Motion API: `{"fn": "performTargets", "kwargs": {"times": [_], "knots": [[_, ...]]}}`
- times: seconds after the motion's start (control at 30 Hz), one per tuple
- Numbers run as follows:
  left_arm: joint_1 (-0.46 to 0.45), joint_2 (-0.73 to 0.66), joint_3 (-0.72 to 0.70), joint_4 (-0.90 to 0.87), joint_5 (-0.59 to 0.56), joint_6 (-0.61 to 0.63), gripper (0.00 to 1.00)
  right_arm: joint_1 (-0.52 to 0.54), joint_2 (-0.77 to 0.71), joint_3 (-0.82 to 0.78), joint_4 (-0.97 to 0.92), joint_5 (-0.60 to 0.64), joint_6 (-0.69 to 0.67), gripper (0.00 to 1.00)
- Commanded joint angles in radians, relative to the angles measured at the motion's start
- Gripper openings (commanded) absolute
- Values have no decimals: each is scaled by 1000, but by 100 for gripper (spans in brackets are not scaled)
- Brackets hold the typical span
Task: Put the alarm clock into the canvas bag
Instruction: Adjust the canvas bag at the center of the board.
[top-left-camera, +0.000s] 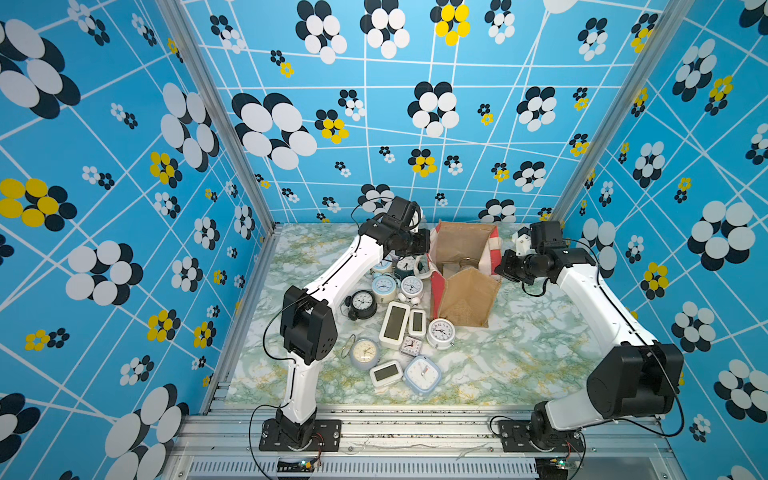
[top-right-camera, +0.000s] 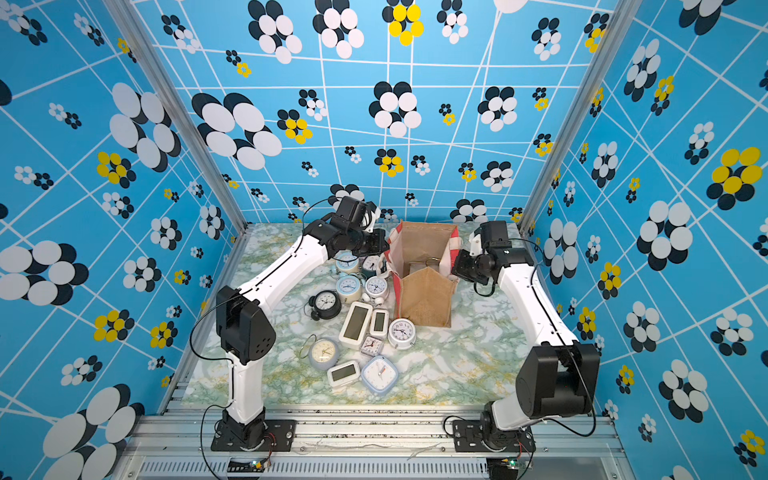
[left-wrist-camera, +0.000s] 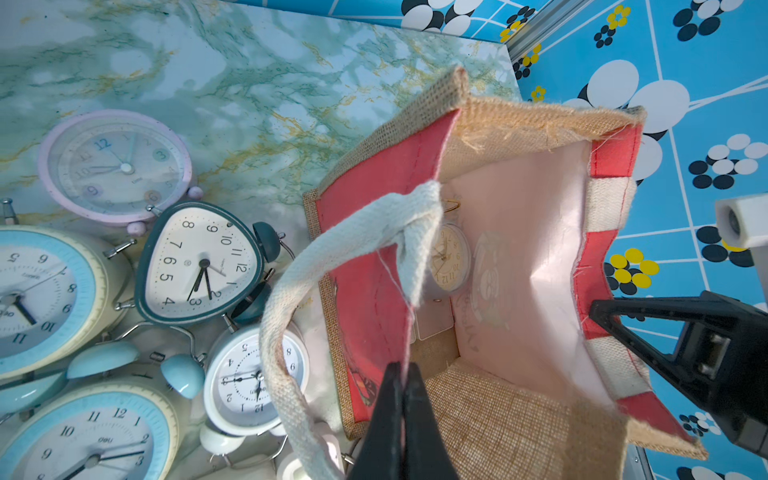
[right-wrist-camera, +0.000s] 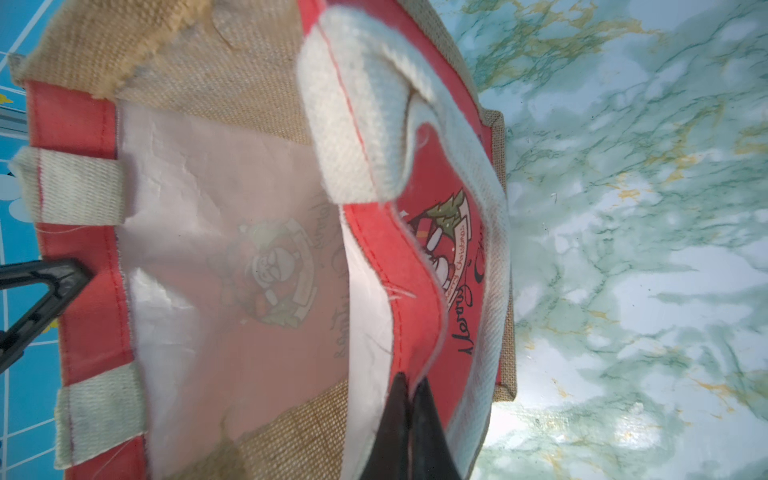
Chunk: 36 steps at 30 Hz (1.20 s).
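The canvas bag (top-left-camera: 465, 299) (top-right-camera: 424, 295) stands upright and open at the back of the table. My left gripper (left-wrist-camera: 404, 368) (top-left-camera: 430, 248) is shut on the rim of its left red side panel. My right gripper (right-wrist-camera: 411, 380) (top-left-camera: 498, 266) is shut on the rim of the opposite red panel, with the mouth held wide between them. A cream-faced alarm clock (left-wrist-camera: 446, 259) with a gold ring lies inside the bag on its bottom. A white handle (left-wrist-camera: 291, 299) hangs outside the left panel.
Several other alarm clocks lie in a pile on the marble table (top-left-camera: 540, 365) left of and in front of the bag, among them a black one (top-left-camera: 362, 304) and a white round one (top-left-camera: 440, 332). Patterned blue walls enclose three sides.
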Motion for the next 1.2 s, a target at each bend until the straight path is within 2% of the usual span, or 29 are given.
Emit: {"fn": "performTargets", "kwargs": {"times": [0.0, 0.2, 0.3, 0.53, 0.8, 0.97, 1.17], "knots": [[-22, -58, -25, -54, 32, -7, 0, 10, -45, -30, -102, 27, -13, 0], [-52, -51, -55, -6, 80, -47, 0, 10, -31, -46, -94, 101, -20, 0], [-52, -36, -53, 15, 101, -71, 12, 10, -14, -21, -105, 104, -20, 3], [-52, -53, -51, 29, 126, -76, 34, 15, -83, 42, -175, 189, -35, 29], [-27, -133, -145, 92, 118, -67, 48, 46, -226, 51, -203, 183, -70, 47], [2, -165, -203, 123, 116, -73, 50, 143, -315, 22, -208, 169, -109, 54], [37, -238, -288, 169, 113, -75, 51, 297, -380, -40, -239, 218, -91, 54]]}}
